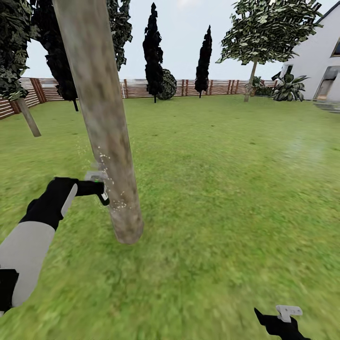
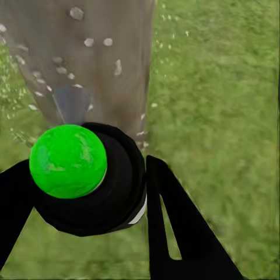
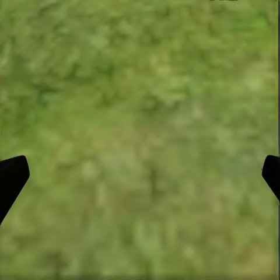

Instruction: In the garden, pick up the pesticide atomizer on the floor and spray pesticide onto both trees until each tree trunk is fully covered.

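Nearest me, low at the robot's right side, the right tool hangs over bare lawn with its two fingers spread wide and nothing between them. A little further out, the left tool is clenched on the one pesticide atomizer, a dark bottle whose top reads bright green here; it is held up off the grass, nozzle aimed straight at the near tree trunk just beyond it. That trunk leans, its long axis running up and toward the robot's left, and pale droplets speckle only its lower stretch, so I judge the spray has to travel upward along that lean, and the left arm is plainly the nearer one. A second leaning trunk stands well apart at far left, near the fence.
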Robot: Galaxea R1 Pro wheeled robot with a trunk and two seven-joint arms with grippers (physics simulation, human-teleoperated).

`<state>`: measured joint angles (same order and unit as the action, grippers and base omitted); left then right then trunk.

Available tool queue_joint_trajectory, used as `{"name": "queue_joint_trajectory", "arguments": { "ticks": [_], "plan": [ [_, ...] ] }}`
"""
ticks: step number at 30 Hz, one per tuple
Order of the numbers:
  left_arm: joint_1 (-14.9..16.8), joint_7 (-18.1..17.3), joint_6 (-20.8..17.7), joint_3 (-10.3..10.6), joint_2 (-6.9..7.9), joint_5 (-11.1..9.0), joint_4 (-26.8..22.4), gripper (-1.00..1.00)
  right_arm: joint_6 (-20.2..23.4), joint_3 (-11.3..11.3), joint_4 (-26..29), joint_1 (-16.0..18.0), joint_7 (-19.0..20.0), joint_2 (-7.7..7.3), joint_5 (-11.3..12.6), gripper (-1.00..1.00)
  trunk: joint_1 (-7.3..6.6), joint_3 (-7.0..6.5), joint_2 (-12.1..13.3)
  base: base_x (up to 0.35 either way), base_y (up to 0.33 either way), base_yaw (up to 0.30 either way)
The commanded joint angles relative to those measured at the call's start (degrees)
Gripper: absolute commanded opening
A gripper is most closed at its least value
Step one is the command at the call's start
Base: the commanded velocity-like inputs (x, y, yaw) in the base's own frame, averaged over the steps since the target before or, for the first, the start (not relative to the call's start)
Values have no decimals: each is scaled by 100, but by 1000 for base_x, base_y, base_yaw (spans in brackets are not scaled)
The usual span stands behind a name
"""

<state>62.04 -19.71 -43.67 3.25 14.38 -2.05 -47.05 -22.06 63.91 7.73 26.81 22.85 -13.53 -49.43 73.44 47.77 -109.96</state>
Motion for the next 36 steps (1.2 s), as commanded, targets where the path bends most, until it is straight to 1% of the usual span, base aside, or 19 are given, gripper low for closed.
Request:
{"name": "queue_joint_trajectory", "arguments": {
  "ticks": [1,2,3,5,7,8,10,11,12,13,14,18,26,36],
  "plan": [
    [-232,2,14,-12,-22,15,3,-100,0,-1,0,0,0,0,-4,100,0,-1,0,0,0,0],
    [-493,2,338,-16,-38,16,51,-100,0,-1,0,-6,0,0,-5,100,0,-1,0,0,0,0],
    [-563,2,507,-17,-40,19,64,-100,0,-1,0,-8,0,0,-5,100,0,-1,0,0,0,0],
    [-700,5,631,-17,-41,27,71,-100,0,-1,0,-9,2,0,-5,100,0,-1,0,0,0,0],
    [-935,13,680,-12,-47,44,76,-100,0,-1,0,-9,5,0,-5,100,0,-1,0,0,0,0],
    [-1067,57,725,-9,-128,61,104,-100,0,-5,0,-10,1,0,-5,100,0,-1,0,0,0,0],
    [-1132,108,923,-14,-288,84,308,-100,0,-2,0,-14,4,0,-5,100,0,-1,0,0,0,0],
    [-1141,155,990,-15,-403,92,360,-100,0,-3,-3,-16,6,0,-5,100,0,-1,0,0,0,0],
    [-1147,386,1038,-17,-604,99,398,-100,0,-1,-1,-17,8,0,-5,100,0,-1,0,0,0,0],
    [-1149,649,1057,-17,-701,95,409,-100,0,-1,0,-17,8,0,-5,100,0,-1,0,0,0,0],
    [-1149,763,1065,-24,-733,67,408,-100,0,-1,0,-17,8,0,-5,100,0,-1,0,0,0,0],
    [-1150,870,1065,-42,-753,44,406,-100,0,-6,-3,-16,5,0,-5,100,0,-1,0,0,-44,19],
    [-1150,932,1071,-52,-762,44,408,-100,0,-10,-8,-16,8,8,-5,100,0,-1,0,0,-262,241],
    [-1150,959,1063,-52,-768,54,468,-100,0,-10,-8,-18,8,8,-5,100,0,-1,0,17,-273,30]
  ]
}}
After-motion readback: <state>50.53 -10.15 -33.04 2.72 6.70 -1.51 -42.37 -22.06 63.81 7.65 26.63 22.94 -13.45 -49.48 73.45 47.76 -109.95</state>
